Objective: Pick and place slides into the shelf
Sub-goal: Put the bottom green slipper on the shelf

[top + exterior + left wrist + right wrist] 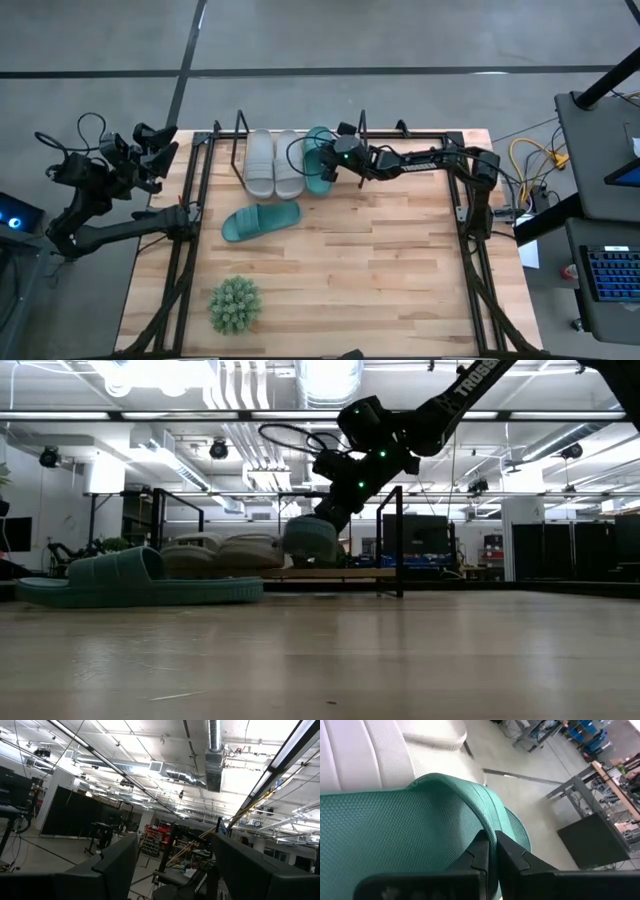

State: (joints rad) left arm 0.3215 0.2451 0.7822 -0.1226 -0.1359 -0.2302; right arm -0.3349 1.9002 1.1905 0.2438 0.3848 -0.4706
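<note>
Right gripper pinches the teal slide by its rim: light, flexible rubber, likely to sag. Left gripper released.

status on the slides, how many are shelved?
Done: two grey slides sit in the shelf. In hand: right gripper is shut on a teal slide beside them, not released. Left: the other teal slide on the table. Left gripper waits open off-table.

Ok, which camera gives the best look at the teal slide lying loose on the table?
The high view: the loose teal slide shows whole from above, apart from the shelf and the plant. The low view shows it only side-on. Neither wrist view shows it; the right wrist view shows the other teal slide in the right claw.
</note>
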